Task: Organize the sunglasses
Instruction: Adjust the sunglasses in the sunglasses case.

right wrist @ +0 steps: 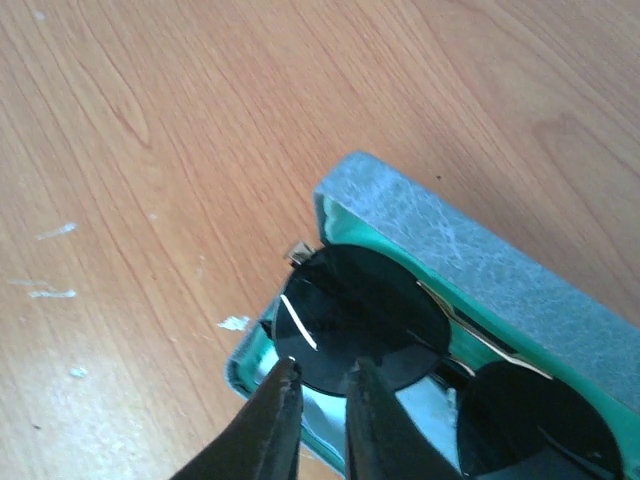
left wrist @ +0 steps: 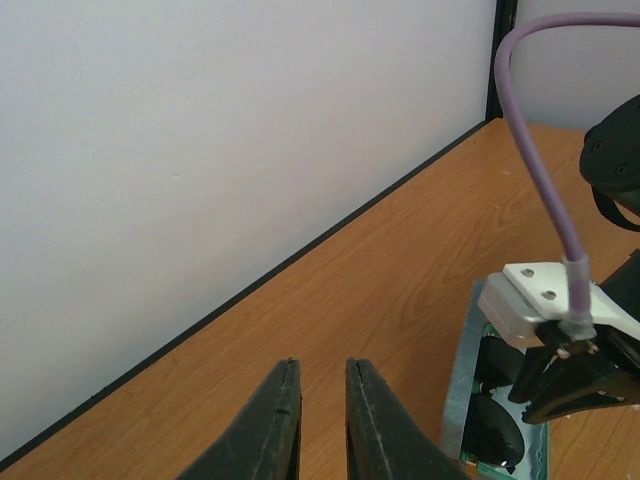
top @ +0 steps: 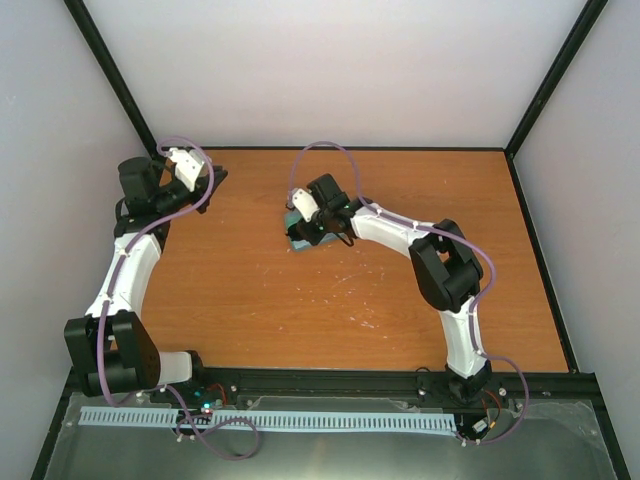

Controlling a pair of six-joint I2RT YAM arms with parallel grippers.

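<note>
The black sunglasses (right wrist: pixel 370 310) lie lenses up inside the open blue-grey case (right wrist: pixel 470 260), on its teal lining with a pale blue cloth (right wrist: pixel 421 406) under them. The case sits mid-table in the top view (top: pixel 298 243). My right gripper (right wrist: pixel 322 368) hovers just over the near lens edge, its fingers narrowly apart and pinching nothing; in the top view (top: pixel 303 228) it covers the glasses. My left gripper (top: pixel 212 178) is at the back left, narrowly open and empty (left wrist: pixel 321 365). The left wrist view also shows the case (left wrist: pixel 458 390) and the sunglasses (left wrist: pixel 495 425) at lower right.
White walls enclose the wooden table (top: pixel 300 320) on three sides, with black frame posts (top: pixel 110 70) at the back corners. Purple cables (top: pixel 330 150) loop above both wrists. The left gripper is held high above the table.
</note>
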